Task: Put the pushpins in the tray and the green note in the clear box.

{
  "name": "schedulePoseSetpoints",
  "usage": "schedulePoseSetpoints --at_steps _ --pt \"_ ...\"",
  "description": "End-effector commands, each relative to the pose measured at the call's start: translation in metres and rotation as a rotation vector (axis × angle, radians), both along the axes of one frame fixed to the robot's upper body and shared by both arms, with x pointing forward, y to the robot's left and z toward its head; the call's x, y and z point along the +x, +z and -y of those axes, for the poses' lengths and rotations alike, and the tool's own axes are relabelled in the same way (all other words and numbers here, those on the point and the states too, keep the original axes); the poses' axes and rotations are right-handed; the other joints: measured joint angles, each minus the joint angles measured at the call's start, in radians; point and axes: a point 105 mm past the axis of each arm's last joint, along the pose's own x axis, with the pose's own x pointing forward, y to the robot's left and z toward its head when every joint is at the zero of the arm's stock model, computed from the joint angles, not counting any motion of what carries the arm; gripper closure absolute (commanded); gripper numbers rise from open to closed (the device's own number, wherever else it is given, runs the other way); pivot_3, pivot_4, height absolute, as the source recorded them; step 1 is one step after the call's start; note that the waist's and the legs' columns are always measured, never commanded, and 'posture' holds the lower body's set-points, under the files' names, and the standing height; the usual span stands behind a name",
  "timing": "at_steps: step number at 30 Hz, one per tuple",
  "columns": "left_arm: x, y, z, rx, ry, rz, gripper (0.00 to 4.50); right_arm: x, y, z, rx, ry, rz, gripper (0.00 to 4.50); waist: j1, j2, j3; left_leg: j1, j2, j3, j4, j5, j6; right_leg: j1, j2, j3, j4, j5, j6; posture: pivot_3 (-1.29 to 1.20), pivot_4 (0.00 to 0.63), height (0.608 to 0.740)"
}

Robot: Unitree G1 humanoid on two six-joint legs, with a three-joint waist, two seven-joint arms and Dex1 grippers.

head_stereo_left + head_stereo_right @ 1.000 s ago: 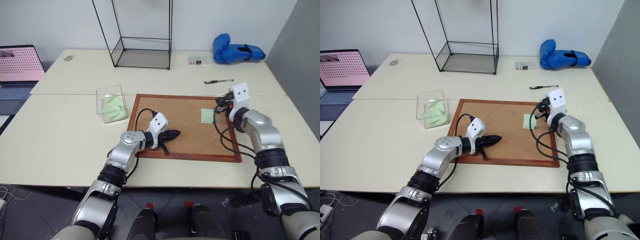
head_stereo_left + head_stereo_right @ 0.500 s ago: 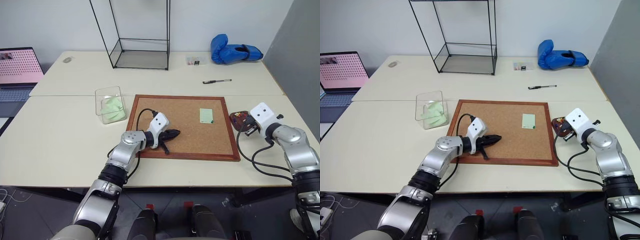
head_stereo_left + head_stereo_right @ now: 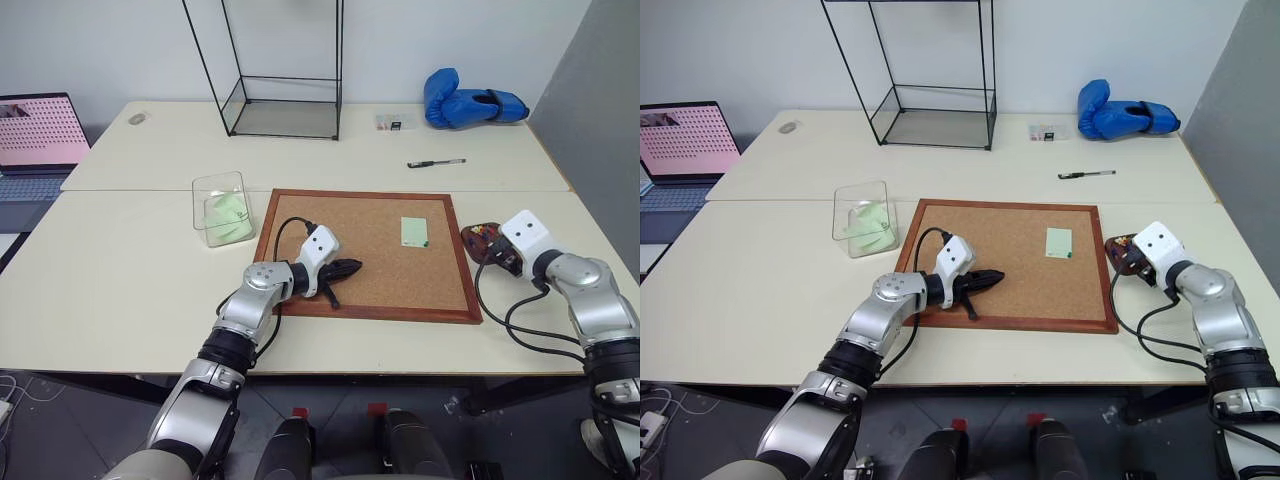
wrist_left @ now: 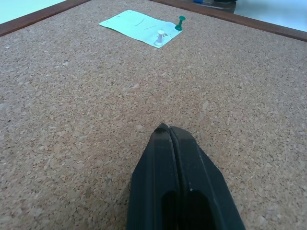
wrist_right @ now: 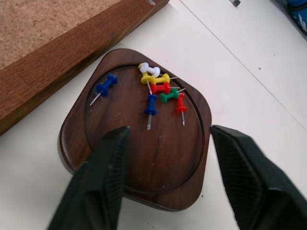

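Cream table [image 3: 120, 270]: matte top, a seam running across behind the cork board.

Tall black wire-framed glass case [image 3: 285, 70]: upright, well behind the cork board.

Large wood-framed cork board [image 3: 366, 252]: landmark; speckled tan cork within a reddish-brown frame, lying flat.

Laptop [image 3: 38, 135]: pink screen, far left of the board.

Blue boxing glove [image 3: 470, 103]: padded, glossy, far behind the board's right end.

Left gripper [image 3: 345, 268]: two black fingers pressed tight together, holding nothing, lying low over the board's front-left cork.

Right gripper [image 5: 165, 143]: black fingers spread wide, empty, straddling the tray just right of the board.

Small transparent plastic rectangular tub, the clear box [image 3: 222, 205]: rounded corners, just left of the board, pale green slips inside.

Small shallow dark reddish-brown wooden tray [image 5: 189, 143]: rounded square with a raised rim, close beside the board's right frame edge; loose pushpins lie in it, blue, yellow, red, green and white.

Small pale green rectangular paper note [image 3: 414, 231]: thin, flat, on the board's right rear cork.

Black pen [image 3: 437, 163]: behind the board's right corner.

Small flat item with dark marks [image 3: 397, 121]: too small to identify, left of the glove.

Two pushpins [image 4: 169, 31]: one white, one green, plastic heads, standing in the note's edge.
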Motion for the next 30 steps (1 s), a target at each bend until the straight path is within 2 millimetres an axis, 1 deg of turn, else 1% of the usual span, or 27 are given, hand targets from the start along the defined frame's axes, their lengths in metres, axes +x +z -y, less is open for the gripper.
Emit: schedulePoseSetpoints --at_steps 1,4,7,11,16,25,28,30 --pt "-0.004 -0.019 -0.003 0.050 0.005 -0.057 4.50 0.003 0.035 -0.011 0.130 0.041 0.087 0.90 0.000 0.000 0.000 0.000 0.000 0.000 0.000 0.000 0.000 0.000 0.000 0.000 0.000 0.000 0.000 0.00 0.150 0.740" --pt "-0.004 -0.019 -0.003 0.051 0.003 -0.055 4.50 0.000 0.036 -0.024 0.250 0.079 0.059 0.90 0.000 0.000 0.000 0.000 0.000 0.000 0.000 0.000 0.000 0.000 0.000 0.000 0.000 0.000 0.000 0.00 0.150 0.740" --pt "-0.004 -0.019 -0.004 0.052 0.002 -0.055 4.50 -0.001 0.036 -0.046 0.362 0.132 0.045 0.90 -0.001 0.000 0.000 0.000 0.000 0.000 0.000 0.000 0.000 0.000 0.000 0.000 0.000 0.000 0.000 0.00 0.150 0.740" --pt "-0.004 -0.019 -0.004 0.053 0.002 -0.054 4.50 -0.001 0.031 -0.070 0.447 0.173 0.024 0.90 -0.001 0.000 0.000 0.000 0.000 0.000 0.000 0.000 0.000 0.000 0.000 0.000 0.000 0.000 0.000 0.00 0.150 0.740" --pt "-0.005 -0.018 -0.005 0.054 0.004 -0.052 4.50 0.005 0.025 -0.084 0.523 0.165 0.021 0.90 -0.001 0.000 0.000 0.000 0.000 0.000 0.000 0.000 0.000 0.000 0.000 0.000 0.000 0.000 0.000 0.00 0.150 0.740" --pt "-0.006 -0.018 -0.006 0.055 0.007 -0.053 4.50 0.012 0.012 -0.106 0.574 0.178 -0.019 0.90 -0.002 0.000 0.000 0.000 0.000 -0.001 0.000 0.000 0.000 0.000 0.000 -0.001 0.000 0.000 0.000 0.00 0.150 0.740" --pt "-0.006 -0.018 -0.006 0.055 0.006 -0.054 4.50 0.013 0.006 -0.107 0.575 0.171 -0.029 1.30 -0.002 0.000 0.000 0.000 0.000 -0.001 0.000 0.000 0.000 0.000 0.000 0.000 0.000 0.000 0.000 0.00 0.150 0.740" --pt "-0.007 -0.018 -0.006 0.055 0.005 -0.054 4.50 0.014 0.003 -0.107 0.573 0.164 -0.032 1.69 -0.002 0.000 0.000 0.000 0.000 -0.001 0.000 0.000 0.000 0.000 0.000 0.000 0.000 0.000 0.000 0.00 0.150 0.740"
